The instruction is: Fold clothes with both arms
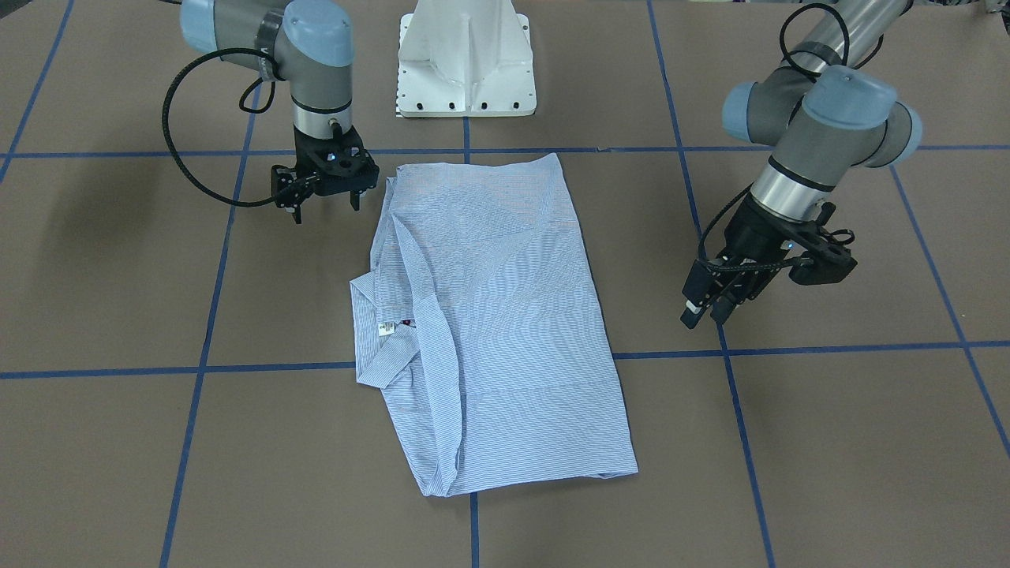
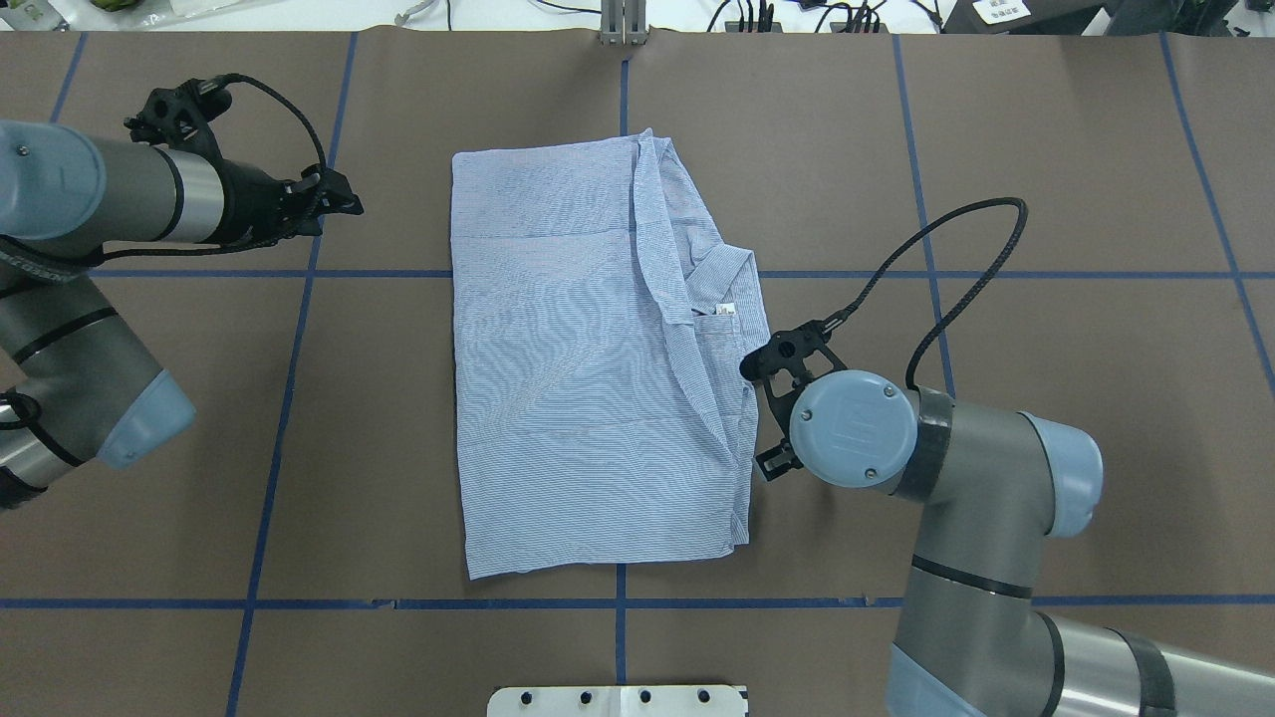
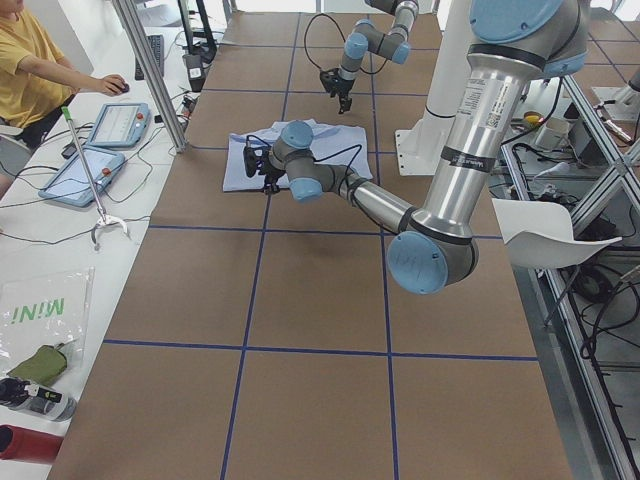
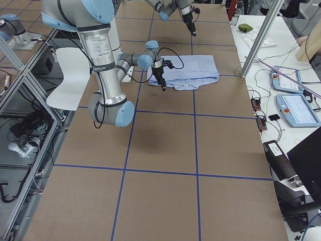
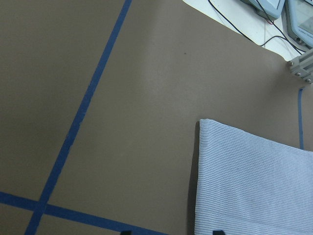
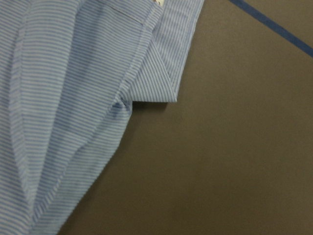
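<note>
Two black fingers (image 1: 353, 199) on the right gripper (image 1: 325, 207) hang spread wide above the table (image 2: 1046, 149), just beside the shirt's (image 2: 578, 378) edge on the collar (image 2: 732, 284) side, not touching the cloth. Across from it, the left gripper's (image 1: 708, 315) two fingers (image 1: 692, 314) are parted as well, gripping nothing, near the shirt's plain folded edge but clear of it. One shirt lies between the two arms, folded into a rough rectangle, flat on the middle of the table. Its long axis runs from the robot's side to the far side, and the collar pokes out sideways toward the robot's right. It is thin, light blue cotton-like cloth with fine white stripes, softly creased, with a small white label (image 2: 725, 310) by the collar. Underneath is matte brown sheeting crossed by blue tape lines (image 2: 289, 378).
</note>
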`<state>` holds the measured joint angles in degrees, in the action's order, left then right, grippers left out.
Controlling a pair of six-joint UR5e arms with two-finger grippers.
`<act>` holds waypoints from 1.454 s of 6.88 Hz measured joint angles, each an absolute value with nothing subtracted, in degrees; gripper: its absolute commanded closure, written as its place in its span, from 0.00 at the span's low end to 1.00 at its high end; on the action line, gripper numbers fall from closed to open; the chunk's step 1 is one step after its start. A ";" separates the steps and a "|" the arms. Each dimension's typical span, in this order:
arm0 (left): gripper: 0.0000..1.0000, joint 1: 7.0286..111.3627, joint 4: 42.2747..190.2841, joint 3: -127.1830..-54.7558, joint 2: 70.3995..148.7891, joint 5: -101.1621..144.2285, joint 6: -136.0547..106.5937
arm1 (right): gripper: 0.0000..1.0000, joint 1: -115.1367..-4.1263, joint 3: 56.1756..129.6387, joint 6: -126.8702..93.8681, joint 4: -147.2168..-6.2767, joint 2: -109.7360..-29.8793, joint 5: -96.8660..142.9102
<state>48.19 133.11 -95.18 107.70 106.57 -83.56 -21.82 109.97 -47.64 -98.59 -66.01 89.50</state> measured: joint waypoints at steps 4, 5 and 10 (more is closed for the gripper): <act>0.37 48.41 133.07 -100.01 102.69 108.45 -83.10 | 0.00 -22.84 98.27 -48.69 -98.30 -53.28 89.11; 0.36 48.42 133.07 -100.27 102.37 108.46 -83.07 | 0.00 -22.84 96.37 -48.87 -98.22 -52.09 88.88; 0.36 48.35 133.12 -100.49 102.23 108.52 -83.14 | 0.00 -23.94 95.12 -47.10 -98.22 -53.62 88.39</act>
<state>48.35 133.12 -100.49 102.23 108.52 -83.14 -23.94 95.12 -47.10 -98.22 -53.62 88.39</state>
